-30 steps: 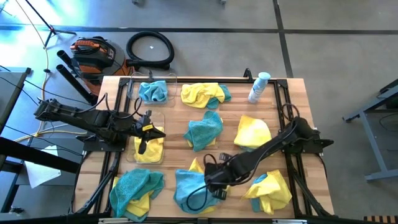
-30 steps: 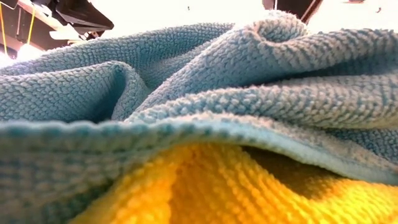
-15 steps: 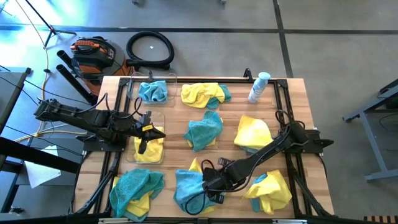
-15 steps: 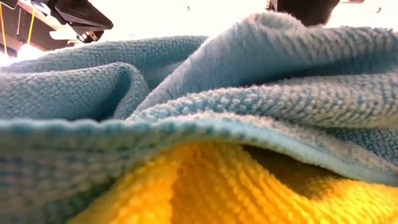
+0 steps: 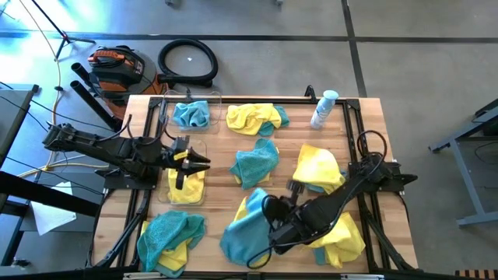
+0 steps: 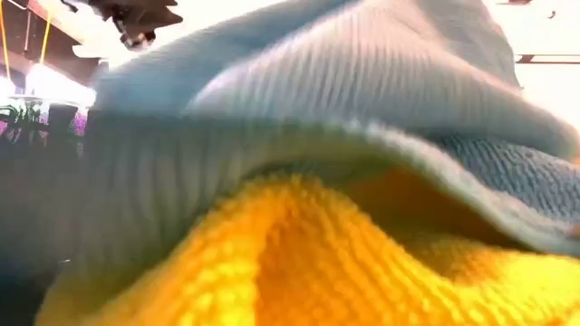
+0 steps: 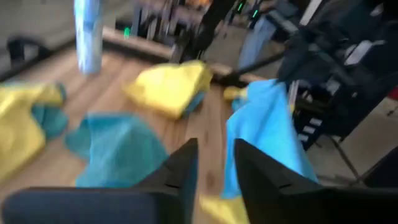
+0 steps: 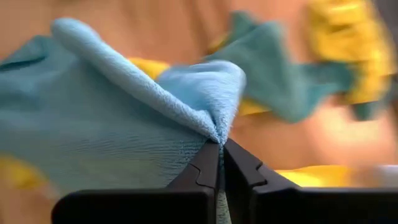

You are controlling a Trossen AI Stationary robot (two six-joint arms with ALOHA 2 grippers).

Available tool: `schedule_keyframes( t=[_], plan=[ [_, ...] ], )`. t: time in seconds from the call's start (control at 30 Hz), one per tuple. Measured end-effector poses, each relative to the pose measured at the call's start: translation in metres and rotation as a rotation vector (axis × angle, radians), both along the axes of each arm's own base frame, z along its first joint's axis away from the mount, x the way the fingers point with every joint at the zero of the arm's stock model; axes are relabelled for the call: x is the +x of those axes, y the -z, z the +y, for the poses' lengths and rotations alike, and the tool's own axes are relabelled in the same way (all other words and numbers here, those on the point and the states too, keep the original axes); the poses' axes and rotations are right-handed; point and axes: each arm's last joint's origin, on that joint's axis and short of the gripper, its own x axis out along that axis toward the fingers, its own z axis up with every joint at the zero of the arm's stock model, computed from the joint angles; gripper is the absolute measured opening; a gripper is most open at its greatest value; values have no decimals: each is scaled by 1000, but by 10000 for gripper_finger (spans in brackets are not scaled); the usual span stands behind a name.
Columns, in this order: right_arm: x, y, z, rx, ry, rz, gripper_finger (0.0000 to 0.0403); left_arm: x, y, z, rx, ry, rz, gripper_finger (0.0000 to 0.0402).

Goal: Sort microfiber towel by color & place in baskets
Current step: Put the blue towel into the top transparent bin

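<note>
My right gripper [image 5: 270,211] [image 8: 221,146] is shut on a teal microfiber towel [image 5: 243,228] [image 8: 118,118] at the near middle of the table. The low view shows that towel [image 6: 317,91] draped over a yellow towel [image 6: 308,263]. My left gripper [image 5: 204,162] [image 7: 216,155] stands open with nothing between its fingers, above a clear basket [image 5: 173,194] holding a yellow towel [image 5: 187,187]. A second basket [image 5: 166,111] at the far left holds a teal towel [image 5: 191,113]. My right gripper pinches a raised fold [image 8: 214,132] of the teal towel between its two fingers, at their free ends. The fingers slant down at it from the table's right. The fold is lifted into a peak, and the rest of the towel [image 5: 233,241] trails down to the table.
Loose towels lie all over the wooden table [image 5: 366,117]: a teal and yellow heap [image 5: 167,237] near left, teal [image 5: 255,163] in the middle, yellow [image 5: 315,165] at right, yellow and teal [image 5: 255,117] far, yellow [image 5: 342,237] near right. A white-and-blue bottle [image 5: 323,109] stands far right.
My right gripper has shut on the teal towel, risen and gone a little toward the table's far side with it in its hold. The pinched part of the towel is drawn up into a peak, while its near part stays on the table.
</note>
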Motion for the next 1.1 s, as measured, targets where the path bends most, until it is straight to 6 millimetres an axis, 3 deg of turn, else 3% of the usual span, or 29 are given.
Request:
schedule_keyframes(
  t=[0.2,0.33,0.47,0.77,0.93,1.1],
  plan=[
    [-9,-20,-26,-104,10,-37,2,11,-23,-2,71,15,-172,195],
    [-26,-24,-49,-137,62,-83,1,29,-43,-6,155,10,-169,227],
    [-38,-30,-70,-64,31,-244,1,55,-60,-12,246,-28,-137,234],
    [-35,-28,-117,79,-186,-580,0,128,-75,-23,345,-26,-29,234],
    [-30,-38,-131,16,-303,-604,0,163,-73,-19,345,-76,-1,234],
    [-31,-52,-140,-62,-374,-599,0,181,-71,-16,325,-98,15,234]
  ],
)
